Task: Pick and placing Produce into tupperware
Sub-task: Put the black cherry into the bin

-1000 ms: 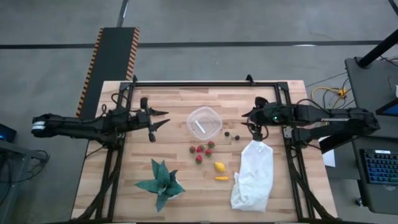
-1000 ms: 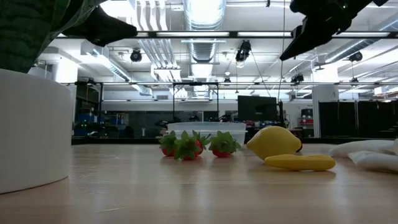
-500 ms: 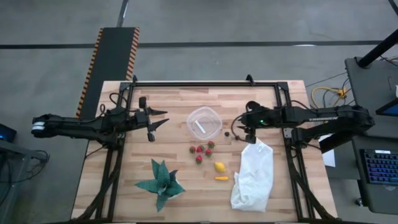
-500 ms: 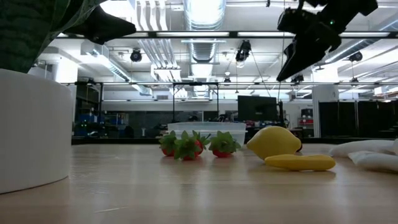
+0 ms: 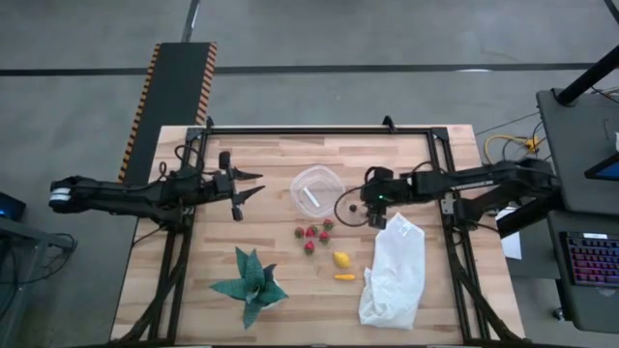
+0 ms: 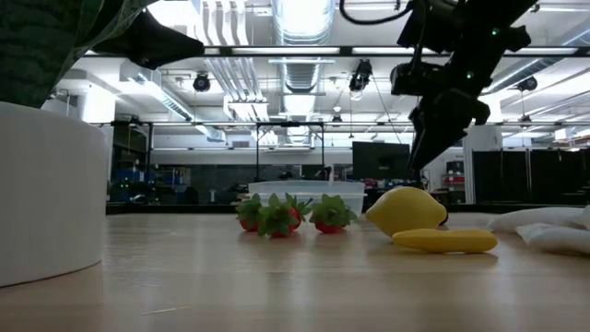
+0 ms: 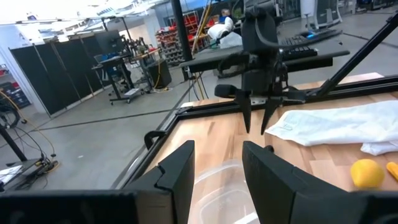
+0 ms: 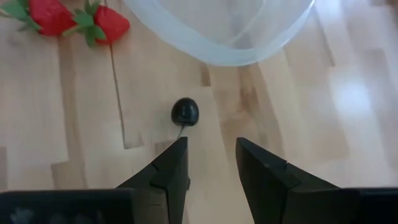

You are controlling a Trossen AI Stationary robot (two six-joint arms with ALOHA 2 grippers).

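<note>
We see the tupperware near the table's centre; strawberries lie between it and the front edge, the cloth bag toward the right edge, the plant shape front-left.

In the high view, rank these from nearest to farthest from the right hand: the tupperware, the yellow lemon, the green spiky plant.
Measured from the right hand:
1. The tupperware, just to its left, toward the table's middle.
2. The yellow lemon, below it, nearer the front edge and beside the white cloth bag.
3. The green spiky plant, far off at the front left.
</note>
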